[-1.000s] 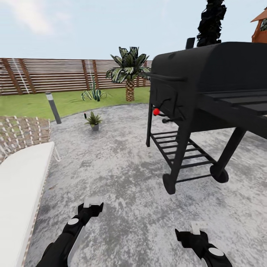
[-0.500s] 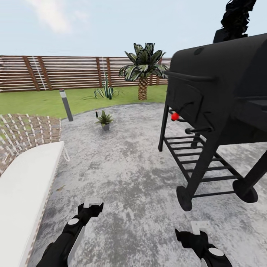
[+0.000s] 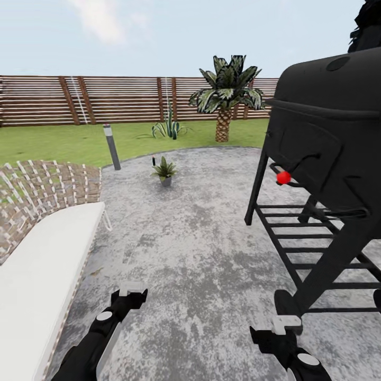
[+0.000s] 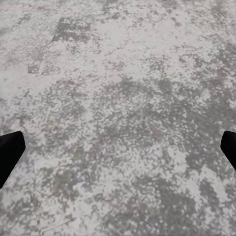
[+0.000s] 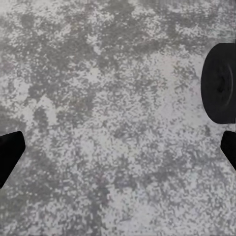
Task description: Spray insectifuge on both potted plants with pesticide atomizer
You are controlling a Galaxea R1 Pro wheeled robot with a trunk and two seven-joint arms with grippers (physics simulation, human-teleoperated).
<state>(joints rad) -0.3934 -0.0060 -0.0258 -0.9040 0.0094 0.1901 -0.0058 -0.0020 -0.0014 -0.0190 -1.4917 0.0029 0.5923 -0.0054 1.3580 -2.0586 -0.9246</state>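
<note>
One potted plant (image 3: 165,170), a low green rosette in a grey pot, stands on the far side of the round grey patio (image 3: 201,238) in the garden. A thin dark upright thing (image 3: 153,160) just beside it is the pesticide atomizer. My left gripper (image 3: 132,292) and right gripper (image 3: 286,321) hang low over the paving at the near edge, far from the plant. In the wrist views the left gripper (image 4: 118,152) and right gripper (image 5: 118,152) are open, with bare paving between the fingertips.
A large black barbecue grill (image 3: 328,159) on a wheeled frame stands close on the right, and its wheel (image 5: 220,83) is near my right gripper. A white lounger (image 3: 37,270) lies on the left. A grey bollard lamp (image 3: 111,146), lawn (image 3: 53,143), an agave (image 3: 168,128), a palm (image 3: 225,100) and a slatted fence (image 3: 106,100) lie beyond.
The whole view has swung, so the plant, lamp, palm and grill have all slid rightward in the picture and the grill looms closer. Both arms keep the same pose.
</note>
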